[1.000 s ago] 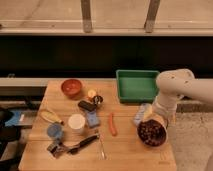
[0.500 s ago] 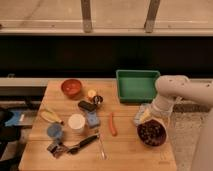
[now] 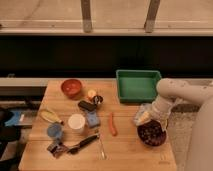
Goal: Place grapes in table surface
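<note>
- Camera view, looking down on the table surface (image 3: pixel 130 155), a light tan plank top that fills most of the lower half of the scene.
- A white robot arm (image 3: pixel 182 91) reaches in from the right edge and bends down toward the table's right side.
- A green tray (image 3: pixel 138 86) sits at the back right of the table, just behind the arm's wrist.
- A dark purple bowl (image 3: pixel 163 139) stands near the front right corner.
- The grapes (image 3: pixel 151 135) lie inside that bowl as a dark, bumpy mass and are not on the bare wood.
- The gripper (image 3: pixel 155 120) hangs right at the bowl's back rim, above the grapes. It is spread open.
- An orange-red bowl (image 3: pixel 71 87) sits at the back left.
- A white cup (image 3: pixel 76 122) and a blue cup (image 3: pixel 55 131) stand close together at the left.
- An orange carrot (image 3: pixel 112 124) lies mid-table, well apart from the purple bowl.
</note>
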Robot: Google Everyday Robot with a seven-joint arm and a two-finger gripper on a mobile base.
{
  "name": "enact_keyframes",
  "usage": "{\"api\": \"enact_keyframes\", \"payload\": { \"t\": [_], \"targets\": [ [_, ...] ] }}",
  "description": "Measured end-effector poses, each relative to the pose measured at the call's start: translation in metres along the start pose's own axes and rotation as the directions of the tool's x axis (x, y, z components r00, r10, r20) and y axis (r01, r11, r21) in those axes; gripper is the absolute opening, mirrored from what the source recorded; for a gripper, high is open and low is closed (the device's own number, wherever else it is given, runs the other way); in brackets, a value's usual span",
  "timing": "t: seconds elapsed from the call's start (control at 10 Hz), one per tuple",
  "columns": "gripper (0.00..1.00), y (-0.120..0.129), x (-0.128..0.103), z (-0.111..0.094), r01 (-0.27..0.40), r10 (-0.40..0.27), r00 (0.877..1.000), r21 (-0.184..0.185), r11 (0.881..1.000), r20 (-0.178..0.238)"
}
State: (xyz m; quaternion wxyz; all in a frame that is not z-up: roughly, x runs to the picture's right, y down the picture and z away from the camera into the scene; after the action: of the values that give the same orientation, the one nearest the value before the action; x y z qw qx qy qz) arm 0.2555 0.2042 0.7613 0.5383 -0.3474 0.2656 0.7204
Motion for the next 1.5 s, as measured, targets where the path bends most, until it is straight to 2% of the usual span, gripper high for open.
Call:
{"api": "enact_keyframes", "payload": {
  "t": [0.2, 0.3, 0.5, 0.7, 0.9, 1.0, 1.3, 1.4, 1.5],
  "targets": [
    [0.62, -0.003, -0.002, 0.005, -0.008, 0.008, 1.0, -0.03, 1.0, 0.001],
    [0.5, -0.007, -0.003, 0.005, -0.017, 0.017, 1.0, -0.046, 0.999, 0.004],
    [0.39, -0.013, -0.002, 0.004, -0.03, 0.031, 0.999, -0.062, 0.998, 0.009],
    [0.38, -0.017, -0.004, 0.006, -0.041, 0.041, 0.999, -0.068, 0.997, 0.007],
    [0.38, -0.022, -0.005, 0.017, -0.054, 0.054, 0.999, -0.052, 0.997, -0.009],
    [0.41, -0.024, -0.006, 0.024, -0.066, 0.065, 0.998, -0.038, 0.997, -0.015],
    [0.62, -0.026, -0.008, 0.026, -0.066, 0.065, 0.998, -0.026, 0.998, -0.015],
    [0.62, -0.025, -0.008, 0.026, -0.065, 0.065, 0.998, -0.026, 0.998, -0.014],
    [0.59, -0.026, -0.008, 0.027, -0.066, 0.065, 0.998, -0.026, 0.997, -0.015]
  ]
}}
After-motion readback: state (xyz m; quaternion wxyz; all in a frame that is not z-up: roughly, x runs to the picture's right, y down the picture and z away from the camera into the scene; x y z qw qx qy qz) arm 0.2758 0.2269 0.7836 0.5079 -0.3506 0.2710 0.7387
